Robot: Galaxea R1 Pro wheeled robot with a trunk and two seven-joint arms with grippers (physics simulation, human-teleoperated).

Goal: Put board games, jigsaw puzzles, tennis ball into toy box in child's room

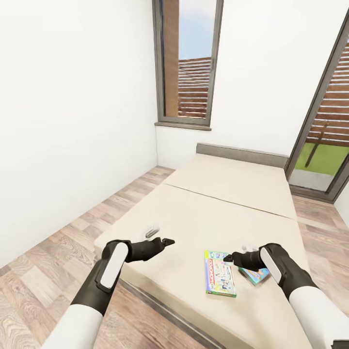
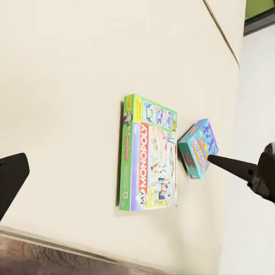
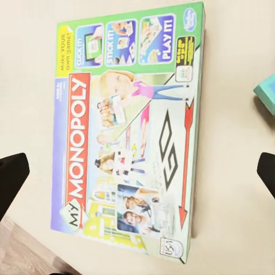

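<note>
Hovering over the bed (image 1: 228, 203) now, both arms out in front of me, and I'm lining up for the first pickup. The cream mattress runs wide under both grippers. Next down in size, the Monopoly box (image 3: 132, 132) lies flat directly under the right gripper (image 1: 231, 258), between its two fingers (image 3: 12, 182), which stand spread wide with nothing in them. I want the jaws across the box's short width, so I judge a straight descent and a square close on the long edges is the way, without nudging it. The smaller blue game box (image 2: 197, 148) sits just beside it, on the far side from the left arm, corners nearly touching; I must keep the outer finger from snagging it. The left gripper (image 1: 162, 242) hangs off to the side, well apart from both boxes, also spread and empty.
</note>
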